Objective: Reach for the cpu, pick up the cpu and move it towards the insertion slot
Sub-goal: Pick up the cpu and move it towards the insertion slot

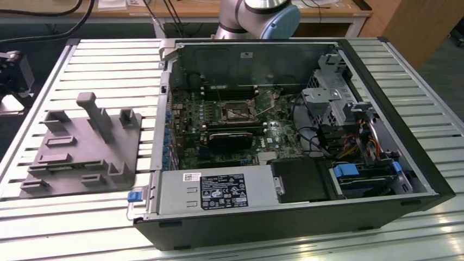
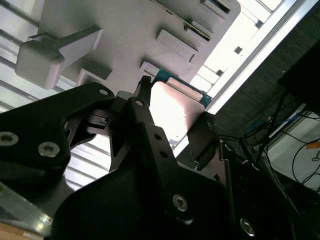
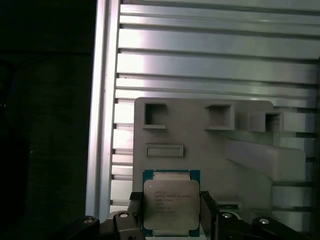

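The cpu [image 3: 170, 202], a square chip with a silvery top and a blue-green rim, sits between my gripper's [image 3: 170, 217] two black fingers [image 3: 209, 212]. The gripper is shut on the chip's two opposite edges. In the second wrist view the cpu's [image 2: 172, 110] bright metal top shows between the same fingers [image 2: 142, 97], with the gripper [image 2: 172, 117] closed around it. Behind the chip lies the grey fixture [image 3: 200, 132] with its square pockets. The insertion slot [image 1: 236, 111] is the square socket on the green board inside the open computer case, toward the exterior view's middle.
The grey fixture [image 1: 80, 152] lies on the slatted metal table [image 1: 108, 65] at the exterior view's left. The open case [image 1: 290, 136] has tall walls, a drive cage [image 1: 323, 103], a power supply [image 1: 217, 190] and loose cables. The arm's base [image 1: 261, 16] stands behind the case.
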Controlling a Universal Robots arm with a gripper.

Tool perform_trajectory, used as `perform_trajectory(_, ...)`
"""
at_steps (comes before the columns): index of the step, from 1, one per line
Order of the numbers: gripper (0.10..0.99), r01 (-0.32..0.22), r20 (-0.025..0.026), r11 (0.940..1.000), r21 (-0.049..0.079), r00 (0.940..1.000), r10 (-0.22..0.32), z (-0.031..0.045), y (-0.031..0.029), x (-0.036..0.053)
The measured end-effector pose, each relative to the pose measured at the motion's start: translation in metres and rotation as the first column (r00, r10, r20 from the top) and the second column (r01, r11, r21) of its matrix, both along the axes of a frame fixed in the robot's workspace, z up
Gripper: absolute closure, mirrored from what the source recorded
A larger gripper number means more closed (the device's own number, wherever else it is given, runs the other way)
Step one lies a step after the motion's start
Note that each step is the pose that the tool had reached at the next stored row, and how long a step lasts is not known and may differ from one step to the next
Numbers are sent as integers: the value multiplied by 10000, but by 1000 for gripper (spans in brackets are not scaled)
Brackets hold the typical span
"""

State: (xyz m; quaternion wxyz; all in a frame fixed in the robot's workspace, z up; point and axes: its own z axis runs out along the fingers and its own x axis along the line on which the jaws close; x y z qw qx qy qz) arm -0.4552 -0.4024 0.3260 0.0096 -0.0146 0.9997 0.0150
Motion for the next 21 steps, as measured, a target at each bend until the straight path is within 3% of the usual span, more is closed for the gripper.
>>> perform_trajectory(21, 545, -1, 6, 10000, -2, 10000, 1, 623, 0, 0)
